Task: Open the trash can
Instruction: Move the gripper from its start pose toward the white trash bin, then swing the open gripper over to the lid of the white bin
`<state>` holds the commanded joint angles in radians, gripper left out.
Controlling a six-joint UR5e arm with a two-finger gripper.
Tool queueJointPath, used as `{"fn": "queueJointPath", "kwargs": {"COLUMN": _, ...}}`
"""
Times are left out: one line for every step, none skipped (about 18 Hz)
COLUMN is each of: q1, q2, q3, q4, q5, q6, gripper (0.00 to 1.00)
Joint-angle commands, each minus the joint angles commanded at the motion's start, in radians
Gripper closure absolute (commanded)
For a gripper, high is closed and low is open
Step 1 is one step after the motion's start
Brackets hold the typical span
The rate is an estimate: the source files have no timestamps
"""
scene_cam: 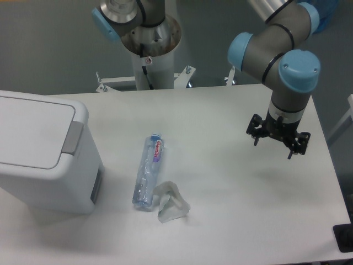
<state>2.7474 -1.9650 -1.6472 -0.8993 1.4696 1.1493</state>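
Note:
The trash can (38, 160) is a large white boxy bin at the left edge of the table. Its flat white lid (27, 130) lies closed, with a grey push tab (72, 138) on its right edge and a grey panel (96, 184) low on the side. My gripper (278, 142) hangs above the right part of the table, far to the right of the bin. Its dark fingers point down and stand apart, with nothing between them.
A clear plastic bottle (148, 171) with a blue cap lies on the table to the right of the bin. A crumpled clear plastic piece (170, 202) lies by the bottle's lower end. The arm's base (149, 49) stands behind the table's back edge.

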Motion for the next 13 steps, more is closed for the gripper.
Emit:
{"fn": "queueJointPath", "kwargs": {"q1": -0.005, "q2": 0.002, "q3": -0.015, "q4": 0.022, "q5": 0.001, "q6": -0.041, "gripper": 0.00}}
{"fn": "queueJointPath", "kwargs": {"q1": -0.006, "q2": 0.006, "q3": -0.020, "q4": 0.023, "q5": -0.002, "q6": -0.089, "gripper": 0.00}}
{"fn": "queueJointPath", "kwargs": {"q1": -0.015, "q2": 0.014, "q3": -0.020, "q4": 0.025, "q5": -0.005, "q6": -0.130, "gripper": 0.00}}
{"fn": "queueJointPath", "kwargs": {"q1": -0.031, "q2": 0.015, "q3": -0.019, "q4": 0.023, "q5": -0.012, "q6": -0.157, "gripper": 0.00}}
{"fn": "queueJointPath", "kwargs": {"q1": -0.044, "q2": 0.014, "q3": -0.017, "q4": 0.023, "q5": -0.015, "q6": -0.175, "gripper": 0.00}}
{"fn": "queueJointPath", "kwargs": {"q1": -0.054, "q2": 0.012, "q3": -0.017, "q4": 0.023, "q5": -0.014, "q6": -0.183, "gripper": 0.00}}
{"fn": "queueJointPath", "kwargs": {"q1": -0.066, "q2": 0.012, "q3": -0.019, "q4": 0.023, "q5": -0.015, "q6": -0.183, "gripper": 0.00}}
{"fn": "queueJointPath", "kwargs": {"q1": -0.077, "q2": 0.014, "q3": -0.020, "q4": 0.022, "q5": -0.023, "q6": -0.180, "gripper": 0.00}}
{"fn": "queueJointPath", "kwargs": {"q1": -0.089, "q2": 0.015, "q3": -0.025, "q4": 0.019, "q5": -0.050, "q6": -0.180, "gripper": 0.00}}
{"fn": "queueJointPath", "kwargs": {"q1": -0.104, "q2": 0.018, "q3": -0.028, "q4": 0.014, "q5": -0.095, "q6": -0.190, "gripper": 0.00}}
{"fn": "queueJointPath", "kwargs": {"q1": -0.117, "q2": 0.032, "q3": -0.028, "q4": 0.005, "q5": -0.136, "q6": -0.238, "gripper": 0.00}}
{"fn": "queueJointPath", "kwargs": {"q1": -0.121, "q2": 0.057, "q3": -0.028, "q4": -0.003, "q5": -0.179, "q6": -0.299, "gripper": 0.00}}
{"fn": "queueJointPath", "kwargs": {"q1": -0.123, "q2": 0.083, "q3": -0.028, "q4": -0.004, "q5": -0.227, "q6": -0.344, "gripper": 0.00}}
